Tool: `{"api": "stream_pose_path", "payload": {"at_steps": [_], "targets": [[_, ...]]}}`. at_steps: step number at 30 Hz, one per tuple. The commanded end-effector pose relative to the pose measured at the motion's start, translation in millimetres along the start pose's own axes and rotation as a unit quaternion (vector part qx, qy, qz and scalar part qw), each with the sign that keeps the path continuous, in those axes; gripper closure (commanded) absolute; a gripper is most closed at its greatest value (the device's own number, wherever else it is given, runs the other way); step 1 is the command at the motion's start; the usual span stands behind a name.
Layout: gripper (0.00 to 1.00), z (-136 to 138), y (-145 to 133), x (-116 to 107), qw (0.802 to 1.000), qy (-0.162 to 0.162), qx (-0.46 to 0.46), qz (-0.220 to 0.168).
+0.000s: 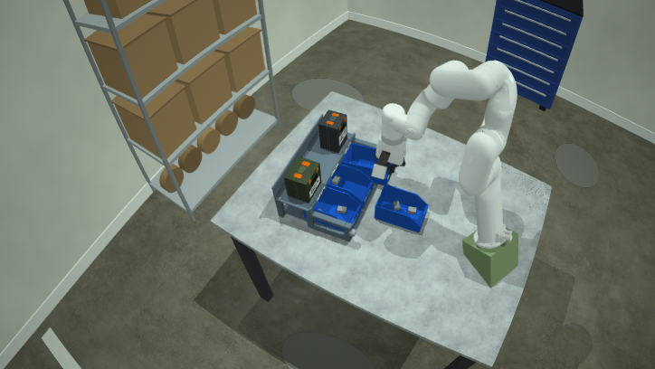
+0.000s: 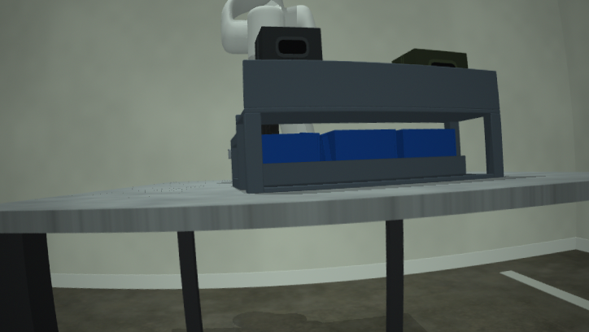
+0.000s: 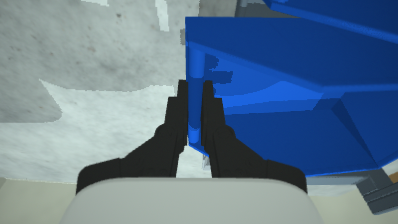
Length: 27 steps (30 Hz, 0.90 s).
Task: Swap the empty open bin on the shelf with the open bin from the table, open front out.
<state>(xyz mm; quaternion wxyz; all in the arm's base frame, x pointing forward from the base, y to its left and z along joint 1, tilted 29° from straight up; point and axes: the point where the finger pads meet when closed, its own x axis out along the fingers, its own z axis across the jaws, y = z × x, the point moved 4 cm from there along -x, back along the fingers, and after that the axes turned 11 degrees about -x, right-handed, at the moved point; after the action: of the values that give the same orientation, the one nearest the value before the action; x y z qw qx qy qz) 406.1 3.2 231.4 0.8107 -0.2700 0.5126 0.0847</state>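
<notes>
My gripper is shut on the low front wall of the empty blue bin, with one finger on each side of the wall. This bin's front stands out past the shelf's front edge; its rear is still at the shelf, seen under the board in the exterior view. Its exact tilt is hard to tell. The other open bin stands on the table in front of the shelf, with grey parts in it. The fingertips are partly hidden in the top view.
Two blue bins with parts, the middle one and the end one, stand beside the empty bin's place. A black box and a green box stand on the upper board.
</notes>
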Motion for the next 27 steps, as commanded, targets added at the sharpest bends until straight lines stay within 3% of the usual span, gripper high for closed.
{"api": "stream_pose_path", "payload": {"at_steps": [1,27], "targets": [[1.00,-9,1,-2,1.000,-0.002,0.000,-0.001],[1.00,-80,15,-1,1.000,-0.002,0.000,-0.001]]}}
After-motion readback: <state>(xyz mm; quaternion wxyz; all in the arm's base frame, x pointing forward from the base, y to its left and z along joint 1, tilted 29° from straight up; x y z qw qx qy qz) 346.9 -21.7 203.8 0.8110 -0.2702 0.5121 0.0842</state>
